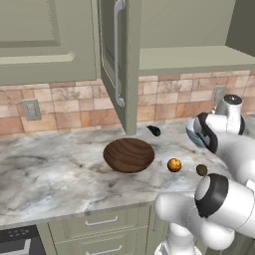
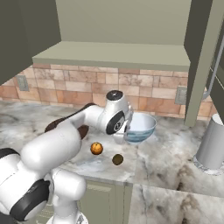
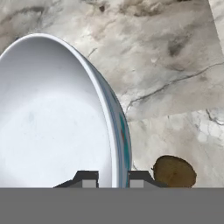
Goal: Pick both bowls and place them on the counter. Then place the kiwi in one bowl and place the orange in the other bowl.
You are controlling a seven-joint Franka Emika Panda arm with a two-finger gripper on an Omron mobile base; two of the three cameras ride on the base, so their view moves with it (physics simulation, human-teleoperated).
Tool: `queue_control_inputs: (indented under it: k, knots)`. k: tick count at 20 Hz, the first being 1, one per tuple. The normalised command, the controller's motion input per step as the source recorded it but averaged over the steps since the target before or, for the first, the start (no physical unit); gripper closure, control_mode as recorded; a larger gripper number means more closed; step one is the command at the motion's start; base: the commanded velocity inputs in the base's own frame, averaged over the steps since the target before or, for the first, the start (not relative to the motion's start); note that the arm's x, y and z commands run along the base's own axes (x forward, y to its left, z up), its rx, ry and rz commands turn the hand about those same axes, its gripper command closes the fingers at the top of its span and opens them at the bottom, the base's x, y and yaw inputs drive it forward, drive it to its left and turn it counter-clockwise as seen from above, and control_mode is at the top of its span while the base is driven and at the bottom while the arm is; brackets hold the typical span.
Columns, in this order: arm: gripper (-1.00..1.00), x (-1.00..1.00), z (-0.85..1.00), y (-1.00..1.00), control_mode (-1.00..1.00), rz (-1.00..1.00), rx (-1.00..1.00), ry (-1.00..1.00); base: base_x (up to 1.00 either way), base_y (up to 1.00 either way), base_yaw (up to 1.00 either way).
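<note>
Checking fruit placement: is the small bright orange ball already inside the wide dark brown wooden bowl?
No, the orange ball lies on the marble counter beside the wooden bowl.

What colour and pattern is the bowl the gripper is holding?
White inside, with a blue pattern on its outer wall: the white bowl, shown best in the right base view.

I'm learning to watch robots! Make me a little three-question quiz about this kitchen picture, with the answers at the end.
1. True or false: the wide dark brown wooden bowl is on the veined marble counter.
2. What is the gripper shut on? A) the small bright orange ball B) the rim of the deep white bowl with blue pattern C) a drawer handle
3. Fill in: in the hand view, the small dull-brown oval kiwi lies beside the white bowl, not ____ it.

Key: 1 true; 2 B; 3 inside.
</note>
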Motion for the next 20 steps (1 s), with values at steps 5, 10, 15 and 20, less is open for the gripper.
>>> queue_control_inputs:
  k: [5, 10, 15, 20]
  knots:
    - [1.0, 0.23, -0.21, -0.19, -1.0, 0.27, 0.01, 0.0, 0.0, 0.0, 0.0]
    - [1.0, 0.28, -0.27, -0.32, -1.0, 0.21, 0.05, 0.0, 0.0, 0.0, 0.0]
    - [1.0, 0.38, -0.33, -0.14, -1.0, 0.11, 0.05, 0.0, 0.0, 0.0, 0.0]
    - [1.0, 0.32, -0.31, -0.12, -1.0, 0.02, 0.02, 0.0, 0.0, 0.0, 0.0]
